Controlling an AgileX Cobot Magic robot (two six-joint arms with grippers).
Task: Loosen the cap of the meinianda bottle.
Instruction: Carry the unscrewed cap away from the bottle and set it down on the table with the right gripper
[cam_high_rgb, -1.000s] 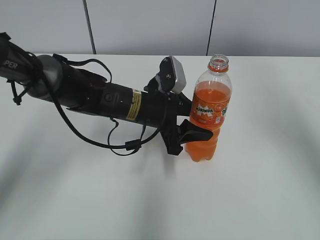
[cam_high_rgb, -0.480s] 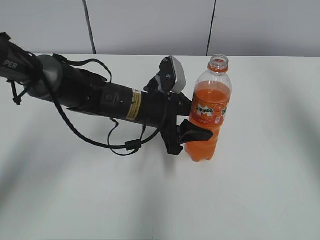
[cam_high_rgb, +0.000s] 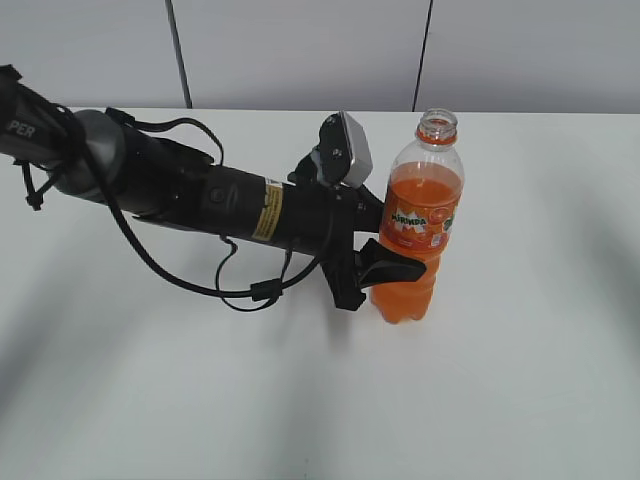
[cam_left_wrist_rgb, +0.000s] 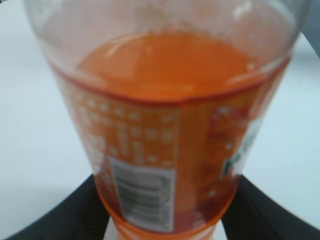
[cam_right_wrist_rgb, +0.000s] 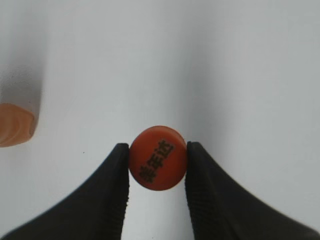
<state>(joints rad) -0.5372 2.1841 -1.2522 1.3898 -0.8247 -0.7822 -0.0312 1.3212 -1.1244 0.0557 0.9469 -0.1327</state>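
The meinianda bottle (cam_high_rgb: 422, 205) stands upright on the white table, its neck (cam_high_rgb: 437, 127) open with no cap on it. My left gripper (cam_high_rgb: 400, 264) is shut on the bottle's lower body from the left; the bottle (cam_left_wrist_rgb: 165, 115) fills the left wrist view, with the black jaws (cam_left_wrist_rgb: 165, 216) on either side of it. The orange cap (cam_right_wrist_rgb: 158, 158), with dark characters on top, is held between the jaws of my right gripper (cam_right_wrist_rgb: 157, 150) above the table. The right gripper is out of the exterior view.
The white table (cam_high_rgb: 520, 380) runs to a grey wall at the back. The left arm (cam_high_rgb: 200, 195) with its cables lies across the left half. A blurred orange shape (cam_right_wrist_rgb: 15, 125) shows at the left edge of the right wrist view.
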